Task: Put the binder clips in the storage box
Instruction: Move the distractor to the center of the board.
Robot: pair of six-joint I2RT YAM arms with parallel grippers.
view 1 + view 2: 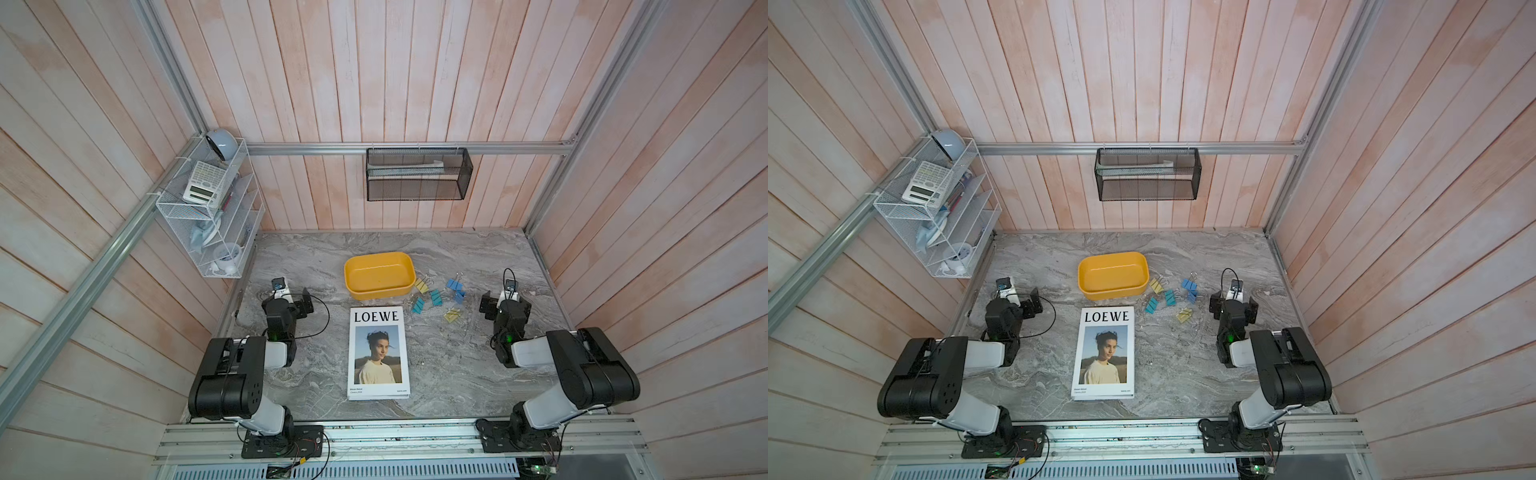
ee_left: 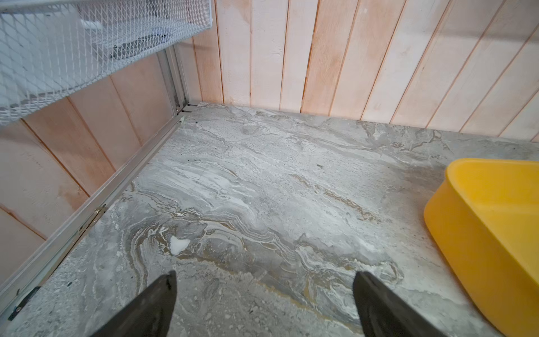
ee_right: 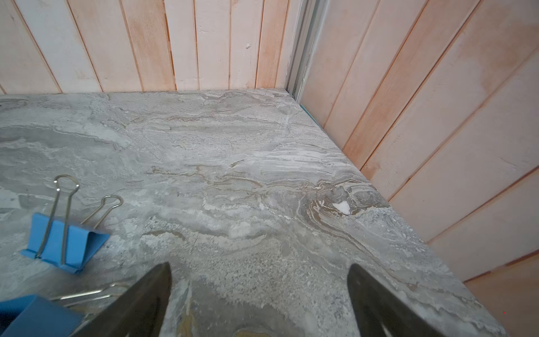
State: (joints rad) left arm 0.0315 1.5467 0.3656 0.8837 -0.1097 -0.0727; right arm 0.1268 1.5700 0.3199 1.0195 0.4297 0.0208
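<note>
Left wall point(image 1: 83, 166): whitewashed pinkish planks, with a rail point(image 1: 104, 249) slanting across it.
Rack point(image 1: 210, 216): white wire, hung off that rail at the far-left corner above the table point(image 1: 457, 365). A calculator point(image 1: 203, 183) lies on its top tier.
Table: grey marbled slab running wall to wall, with metal trim along its left edge.
Left gripper point(image 2: 264, 274): jaws spread wide with nothing between them, low over bare table near the left edge.
Back wall point(image 1: 374, 83): same planks. A black mesh basket point(image 1: 417, 174) hangs from its rail over the table's far middle.
Box point(image 1: 379, 292): yellow, on the table at mid-width toward the back wall, with no clip in it.
Magazine point(image 1: 378, 353): flat, cover up, titled LOEWE, just in front of the box but apart from it.
Clips point(image 1: 436, 297): all six lie on the table just right of the box in a loose cluster. A yellow clip point(image 1: 423, 286) is just beside the box's right end. Two teal clips point(image 1: 418, 304) lie in front of it and two blue clips point(image 1: 454, 284) farther right. Another yellow clip point(image 1: 451, 315) lies nearest the front.
Right gripper point(image 3: 259, 265): jaws wide apart and empty, low over the table just right of the cluster, with the blue clips near one finger.
Right wall point(image 1: 685, 187): planks again, meeting the table's right edge.
</note>
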